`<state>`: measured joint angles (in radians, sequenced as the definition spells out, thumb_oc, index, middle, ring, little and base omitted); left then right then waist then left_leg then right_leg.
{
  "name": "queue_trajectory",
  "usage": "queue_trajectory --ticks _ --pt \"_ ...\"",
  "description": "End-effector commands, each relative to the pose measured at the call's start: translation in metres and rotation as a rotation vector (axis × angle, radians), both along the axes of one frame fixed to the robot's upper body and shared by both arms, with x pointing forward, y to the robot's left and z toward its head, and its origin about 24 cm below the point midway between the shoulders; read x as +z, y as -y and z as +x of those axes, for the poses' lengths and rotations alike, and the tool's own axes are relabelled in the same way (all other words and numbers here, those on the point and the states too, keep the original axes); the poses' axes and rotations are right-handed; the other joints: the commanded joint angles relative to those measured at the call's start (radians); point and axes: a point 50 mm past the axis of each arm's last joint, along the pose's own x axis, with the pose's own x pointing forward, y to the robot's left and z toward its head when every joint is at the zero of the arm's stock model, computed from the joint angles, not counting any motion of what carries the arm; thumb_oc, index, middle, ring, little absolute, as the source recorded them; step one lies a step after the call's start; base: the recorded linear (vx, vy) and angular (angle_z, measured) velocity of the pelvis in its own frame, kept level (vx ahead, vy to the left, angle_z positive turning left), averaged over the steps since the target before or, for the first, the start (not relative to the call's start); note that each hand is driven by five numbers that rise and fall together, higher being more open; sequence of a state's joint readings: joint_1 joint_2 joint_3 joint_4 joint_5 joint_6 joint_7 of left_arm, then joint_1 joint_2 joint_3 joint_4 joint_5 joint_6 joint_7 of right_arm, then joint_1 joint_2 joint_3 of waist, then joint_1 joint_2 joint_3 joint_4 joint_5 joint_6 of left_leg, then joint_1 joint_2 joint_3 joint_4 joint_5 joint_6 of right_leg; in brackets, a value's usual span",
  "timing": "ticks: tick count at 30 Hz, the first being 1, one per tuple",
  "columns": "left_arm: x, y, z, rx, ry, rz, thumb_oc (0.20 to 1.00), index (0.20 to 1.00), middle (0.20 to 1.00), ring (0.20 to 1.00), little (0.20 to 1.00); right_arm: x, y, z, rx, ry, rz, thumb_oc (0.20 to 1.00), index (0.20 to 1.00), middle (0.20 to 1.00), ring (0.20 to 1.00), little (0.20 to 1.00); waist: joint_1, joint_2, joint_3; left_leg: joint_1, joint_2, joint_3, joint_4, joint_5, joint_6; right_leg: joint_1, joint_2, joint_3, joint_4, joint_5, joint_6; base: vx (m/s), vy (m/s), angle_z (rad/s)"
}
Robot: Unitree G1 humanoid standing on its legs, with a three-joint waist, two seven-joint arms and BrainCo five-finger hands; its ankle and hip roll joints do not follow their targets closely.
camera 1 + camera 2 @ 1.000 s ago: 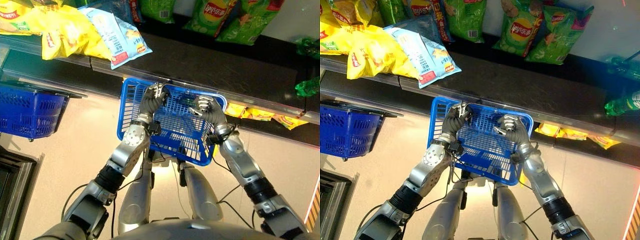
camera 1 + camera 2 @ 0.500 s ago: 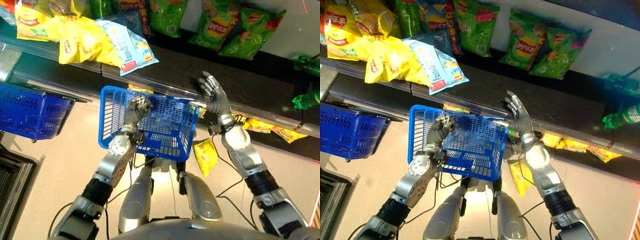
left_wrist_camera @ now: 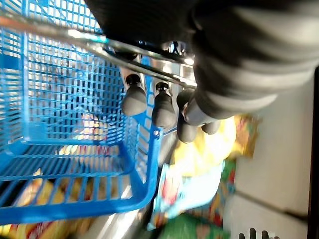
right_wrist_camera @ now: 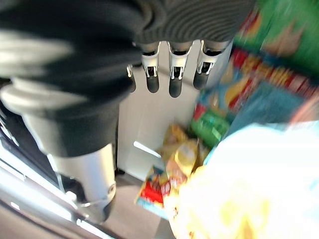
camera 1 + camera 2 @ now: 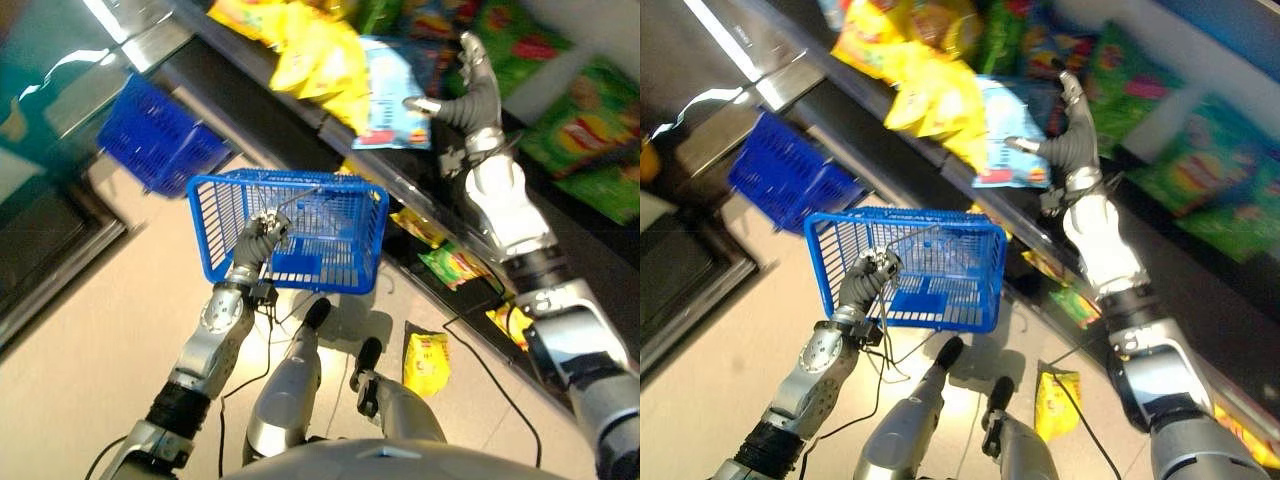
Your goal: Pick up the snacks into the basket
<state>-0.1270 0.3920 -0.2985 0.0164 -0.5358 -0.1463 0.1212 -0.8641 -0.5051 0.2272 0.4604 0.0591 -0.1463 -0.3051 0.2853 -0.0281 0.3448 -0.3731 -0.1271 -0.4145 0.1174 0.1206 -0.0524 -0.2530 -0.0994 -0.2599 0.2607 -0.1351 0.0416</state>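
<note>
Right hand [image 5: 1072, 140] rose, fingers released, to light-blue bag [image 5: 1005, 130]; left hand [image 5: 262, 236] grasps basket [image 5: 230, 255].

A dark shelf [image 5: 300, 105] carries yellow snack bags [image 5: 300, 45], a pale blue bag [image 5: 392, 95] and, further along, what look like green bags [image 5: 590, 120]; one yellow packet [image 5: 427, 362] lies on the floor [image 5: 110, 330].

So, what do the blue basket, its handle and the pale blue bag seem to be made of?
The basket looks like moulded plastic: a uniform blue grid of thin bars, with a slight sheen. Its handle, gripped by the left hand, seems to be metal wire, thin and silvery with bright glints. The pale blue bag near the right hand appears to be glossy printed film.
</note>
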Motion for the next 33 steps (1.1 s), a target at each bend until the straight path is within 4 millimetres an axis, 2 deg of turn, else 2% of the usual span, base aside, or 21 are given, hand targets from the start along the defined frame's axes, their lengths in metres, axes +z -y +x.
queue_trajectory --ticks 1,10,11,12,13,18,19,20,21,23,24,27,28,29,33 --pt "0.076 0.009 -0.005 -0.050 0.393 -0.088 0.200 0.200 0.200 0.200 0.200 0.022 0.002 0.001 -0.032 0.066 -0.026 1.000 1.000 1.000 1.000 1.000 0.024 -0.038 0.011 -0.045 -0.029 0.040 0.099 -0.107 0.008 -0.037 -0.125 0.021 -0.001 0.073 0.084 0.00 0.037 0.21" --pt "0.099 0.012 0.001 -0.024 0.491 -0.074 0.200 0.200 0.200 0.200 0.200 0.044 0.011 0.017 -0.127 0.052 0.025 1.000 1.000 1.000 1.000 1.000 0.067 -0.041 0.076 -0.098 -0.056 0.018 0.136 -0.113 0.007 -0.055 -0.145 -0.018 0.029 0.058 0.082 0.05 0.013 0.25" --pt "0.101 0.013 0.000 -0.026 0.500 -0.075 0.200 0.200 0.200 0.200 0.200 0.045 0.012 0.019 -0.135 0.041 0.018 1.000 1.000 1.000 1.000 1.000 0.070 -0.047 0.078 -0.090 -0.053 0.023 0.140 -0.143 0.011 -0.046 -0.144 -0.014 0.035 0.033 0.084 0.05 0.010 0.25" --pt "0.102 0.013 0.000 -0.027 0.502 -0.074 0.200 0.200 0.200 0.200 0.200 0.045 0.012 0.019 -0.137 0.043 0.019 1.000 1.000 1.000 1.000 1.000 0.072 -0.042 0.084 -0.100 -0.059 0.018 0.143 -0.118 0.009 -0.055 -0.148 -0.019 0.033 0.057 0.083 0.14 -0.052 0.24" --pt "0.104 0.015 0.000 -0.034 0.508 -0.076 0.200 0.200 0.200 0.200 0.200 0.045 0.017 0.024 -0.170 0.010 0.031 1.000 1.000 1.000 1.000 1.000 0.075 -0.050 0.085 -0.093 -0.056 0.023 0.145 -0.146 0.013 -0.046 -0.146 -0.018 0.034 0.033 0.084 0.05 0.010 0.19" --pt "0.109 0.017 0.000 -0.040 0.522 -0.078 0.200 0.200 0.200 0.200 0.200 0.045 0.026 0.033 -0.223 -0.057 0.053 1.000 1.000 1.000 1.000 1.000 0.076 -0.055 0.096 -0.093 -0.058 0.023 0.149 -0.154 0.015 -0.043 -0.148 -0.024 0.031 0.034 0.082 0.04 0.016 0.11" --pt "0.109 0.017 0.000 -0.041 0.523 -0.077 0.200 0.200 0.200 0.200 0.200 0.046 0.026 0.033 -0.224 -0.056 0.055 1.000 1.000 1.000 1.000 1.000 0.079 -0.050 0.101 -0.103 -0.064 0.019 0.150 -0.128 0.013 -0.051 -0.153 -0.028 0.028 0.058 0.081 0.04 0.010 -0.07" --pt "0.110 0.018 0.000 -0.044 0.525 -0.083 0.200 0.200 0.200 0.200 0.200 0.044 0.029 0.036 -0.249 -0.082 0.061 1.000 1.000 1.000 1.000 1.000 0.077 -0.056 0.097 -0.093 -0.059 0.026 0.152 -0.158 0.017 -0.041 -0.150 -0.023 0.028 0.034 0.083 -0.05 0.077 -0.06" --pt "0.110 0.019 -0.001 -0.047 0.524 -0.085 0.200 0.200 0.200 0.200 0.200 0.042 0.034 0.037 -0.270 -0.100 0.076 1.000 1.000 1.000 1.000 1.000 0.078 -0.049 0.101 -0.104 -0.065 0.022 0.151 -0.132 0.017 -0.050 -0.155 -0.027 0.023 0.061 0.081 0.05 0.024 -0.04" --pt "0.111 0.020 -0.001 -0.049 0.527 -0.089 0.200 0.200 0.200 0.200 0.200 0.042 0.036 0.038 -0.285 -0.111 0.076 1.000 1.000 1.000 1.000 1.000 0.078 -0.049 0.100 -0.105 -0.065 0.024 0.152 -0.132 0.018 -0.052 -0.156 -0.027 0.022 0.063 0.082 0.02 0.012 -0.01" --pt "0.111 0.020 -0.001 -0.051 0.525 -0.089 0.200 0.200 0.200 0.200 0.200 0.042 0.037 0.039 -0.294 -0.123 0.077 1.000 1.000 1.000 1.000 1.000 0.076 -0.052 0.097 -0.095 -0.059 0.029 0.153 -0.161 0.020 -0.044 -0.152 -0.022 0.026 0.038 0.083 0.11 -0.060 -0.02" --pt "0.111 0.026 -0.002 -0.074 0.517 -0.097 0.200 0.200 0.200 0.200 0.200 0.044 0.051 0.041 -0.373 -0.162 0.088 1.000 1.000 1.000 1.000 1.000 0.081 -0.043 0.095 -0.096 -0.064 0.022 0.149 -0.160 0.020 -0.042 -0.153 -0.030 0.024 0.033 0.083 0.04 -0.013 0.01" --pt "0.112 0.027 -0.003 -0.082 0.522 -0.098 0.200 0.200 0.200 0.200 0.200 0.046 0.057 0.041 -0.401 -0.169 0.096 1.000 1.000 1.000 1.000 1.000 0.084 -0.035 0.100 -0.105 -0.070 0.015 0.150 -0.134 0.017 -0.050 -0.158 -0.037 0.022 0.055 0.081 0.03 -0.006 0.04" --pt "0.112 0.028 -0.003 -0.086 0.521 -0.099 0.200 0.200 0.200 0.200 0.200 0.047 0.061 0.040 -0.436 -0.178 0.082 1.000 1.000 1.000 1.000 1.000 0.084 -0.038 0.094 -0.096 -0.066 0.018 0.148 -0.159 0.019 -0.042 -0.155 -0.034 0.026 0.031 0.083 0.03 -0.011 0.09" --pt "0.115 0.032 -0.003 -0.095 0.530 -0.099 0.200 0.200 0.200 0.200 0.200 0.057 0.068 0.038 -0.503 -0.159 0.064 1.000 1.000 1.000 1.000 1.000 0.086 -0.028 0.095 -0.096 -0.070 0.013 0.151 -0.163 0.018 -0.043 -0.156 -0.037 0.032 0.024 0.082 0.04 -0.021 0.06"
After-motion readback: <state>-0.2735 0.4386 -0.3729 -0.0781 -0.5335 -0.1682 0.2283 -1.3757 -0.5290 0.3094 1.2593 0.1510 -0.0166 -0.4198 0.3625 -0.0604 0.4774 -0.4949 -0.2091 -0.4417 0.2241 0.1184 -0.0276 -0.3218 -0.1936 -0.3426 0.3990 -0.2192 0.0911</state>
